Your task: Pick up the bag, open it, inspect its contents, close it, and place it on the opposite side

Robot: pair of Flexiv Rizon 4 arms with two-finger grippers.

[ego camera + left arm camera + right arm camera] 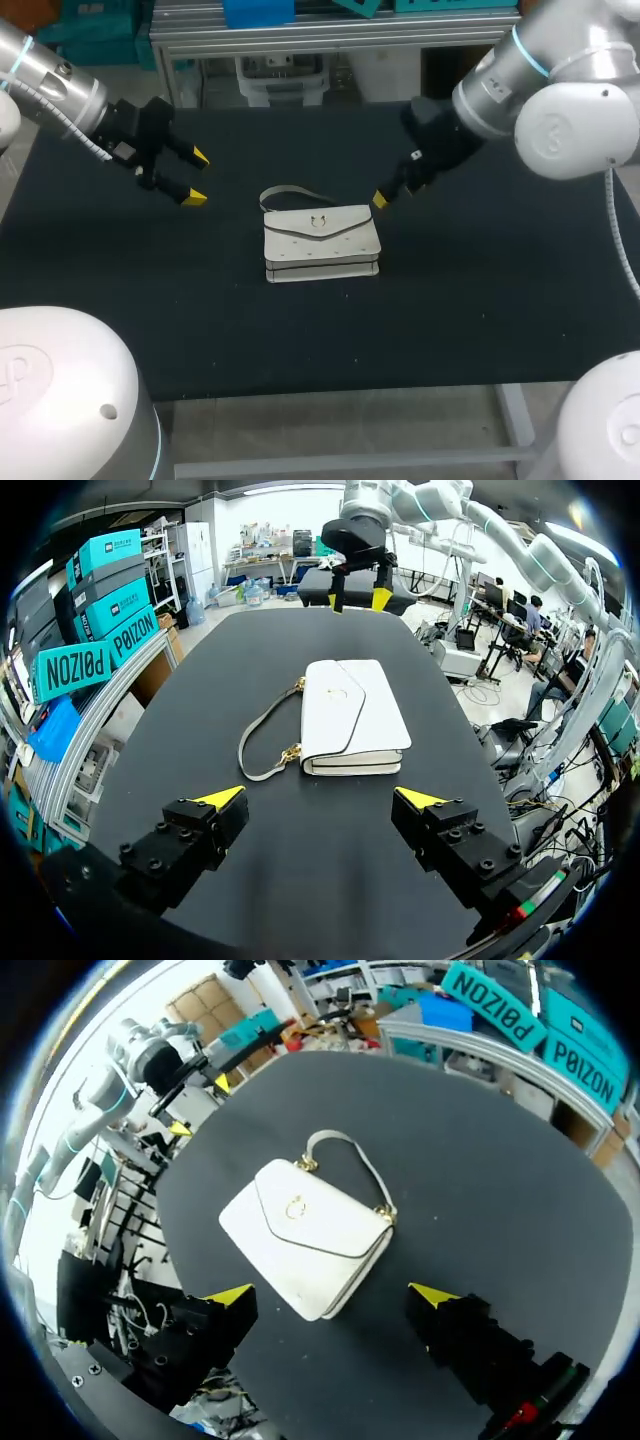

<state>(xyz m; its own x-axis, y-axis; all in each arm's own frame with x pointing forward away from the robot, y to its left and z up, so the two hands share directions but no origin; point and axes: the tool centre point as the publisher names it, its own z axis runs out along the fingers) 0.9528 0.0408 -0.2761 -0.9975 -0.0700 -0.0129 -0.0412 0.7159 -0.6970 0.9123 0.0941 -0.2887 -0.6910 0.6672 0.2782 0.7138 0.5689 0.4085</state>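
A white handbag (320, 243) lies flat in the middle of the black table, its flap down with a gold clasp (319, 222) and its strap (283, 192) resting on the cloth behind it. My left gripper (195, 176) hovers open, well to the bag's left and apart from it. In the left wrist view the bag (350, 718) lies ahead of the left gripper (320, 798). My right gripper (385, 197) hangs just off the bag's far right corner. Its own view shows the right gripper (331, 1294) open, fingers wide apart with the bag just ahead of them, touching nothing.
The black table (480, 300) runs wide on both sides of the bag, with its front edge (340, 390) near me. The white housings of my arms (60, 390) (610, 420) stand at the front corners.
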